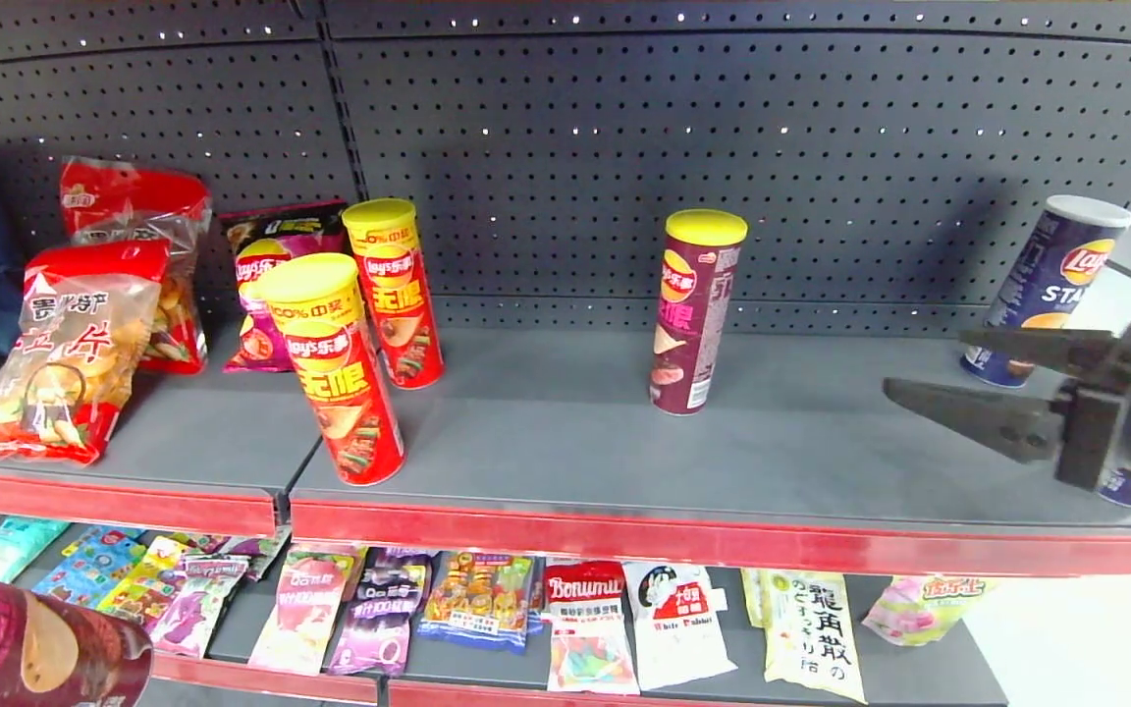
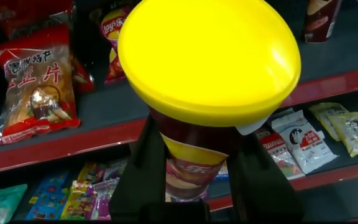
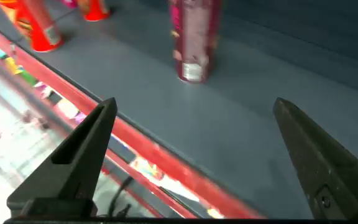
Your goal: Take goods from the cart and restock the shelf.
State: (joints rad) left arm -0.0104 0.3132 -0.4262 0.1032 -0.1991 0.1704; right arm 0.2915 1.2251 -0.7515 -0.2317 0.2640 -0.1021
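Maroon yellow-lidded chip tube (image 2: 210, 56) sits clamped in your left end effector (image 2: 197, 186) for shelving; right end effector (image 1: 929, 365) gapes empty.

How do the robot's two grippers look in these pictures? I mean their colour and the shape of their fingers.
Both are dark grey to black, with a plain matte surface. The right gripper has two long wedge-shaped fingers that taper to points, set on a blocky dark body. The left gripper has two broad black fingers of the same flat, angular kind.
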